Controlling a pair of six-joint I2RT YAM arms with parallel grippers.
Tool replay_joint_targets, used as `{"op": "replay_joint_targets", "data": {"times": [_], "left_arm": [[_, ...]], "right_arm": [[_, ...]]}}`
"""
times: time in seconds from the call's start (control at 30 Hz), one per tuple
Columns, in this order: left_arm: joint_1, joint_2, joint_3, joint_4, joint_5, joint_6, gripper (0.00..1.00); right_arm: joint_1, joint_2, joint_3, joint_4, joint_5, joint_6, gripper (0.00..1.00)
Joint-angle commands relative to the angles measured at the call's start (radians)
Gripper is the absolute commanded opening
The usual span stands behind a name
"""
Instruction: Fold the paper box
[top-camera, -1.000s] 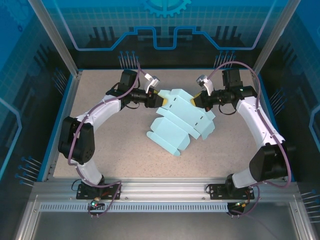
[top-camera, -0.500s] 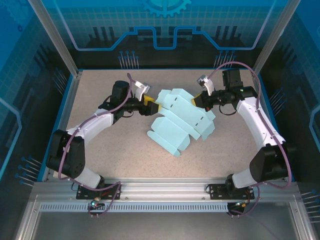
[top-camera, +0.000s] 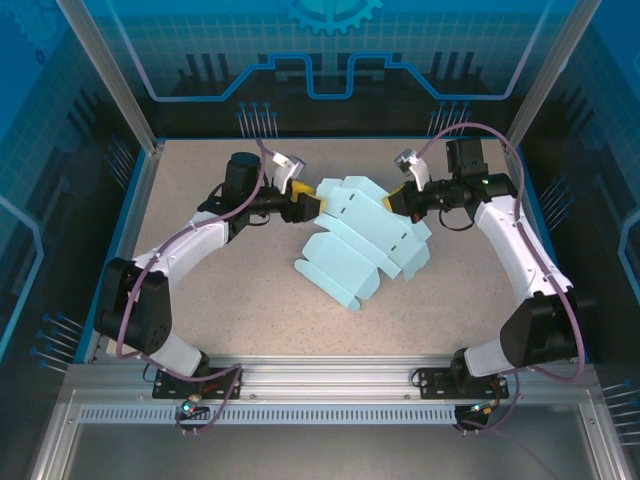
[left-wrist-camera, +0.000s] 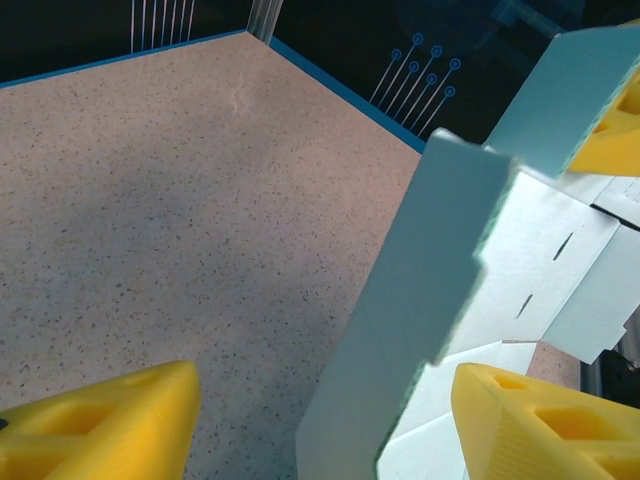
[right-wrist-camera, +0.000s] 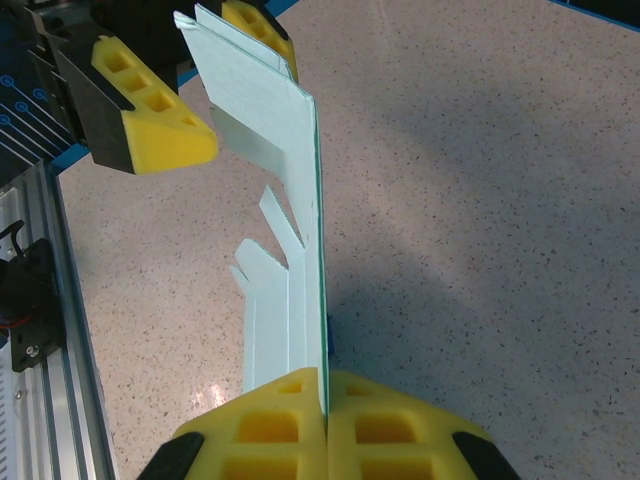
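The paper box (top-camera: 362, 238) is pale cyan card, partly folded, held up above mid-table with one creased panel raised on edge. My right gripper (top-camera: 397, 200) is shut on that panel's right end; in the right wrist view the thin card (right-wrist-camera: 300, 190) rises straight from between the closed yellow fingers (right-wrist-camera: 325, 432). My left gripper (top-camera: 306, 201) stands open at the box's left end. In the left wrist view a cyan flap (left-wrist-camera: 420, 310) sits between its spread yellow fingers (left-wrist-camera: 110, 420) without touching either one.
The speckled table (top-camera: 230, 300) is ringed by a blue rim (top-camera: 140, 200) and metal posts. A rail (top-camera: 330, 385) carries both arm bases along the near edge. A tiny dark blue bit (right-wrist-camera: 329, 335) lies beside the card's foot.
The left gripper opened wider at the box's left end, drew back to the left, then edged back toward the flap. The right gripper and box stayed put.
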Motion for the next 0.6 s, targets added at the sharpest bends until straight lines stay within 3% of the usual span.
{"op": "replay_joint_targets", "data": {"times": [0.0, 0.33, 0.4, 0.57], "left_arm": [[-0.006, -0.036, -0.009, -0.034, -0.022, 0.032, 0.68], [-0.008, -0.177, -0.214, 0.140, -0.196, -0.106, 0.71], [-0.008, -0.163, -0.239, 0.193, -0.174, -0.122, 0.75], [-0.008, -0.053, -0.146, 0.149, -0.077, -0.083, 0.76]], "right_arm": [[0.012, -0.026, 0.006, -0.007, 0.005, 0.004, 0.00], [0.023, -0.035, 0.026, -0.012, 0.038, 0.020, 0.00], [0.026, -0.031, 0.023, -0.008, 0.044, 0.019, 0.00], [0.053, -0.016, 0.022, 0.002, 0.100, -0.003, 0.00]]}}
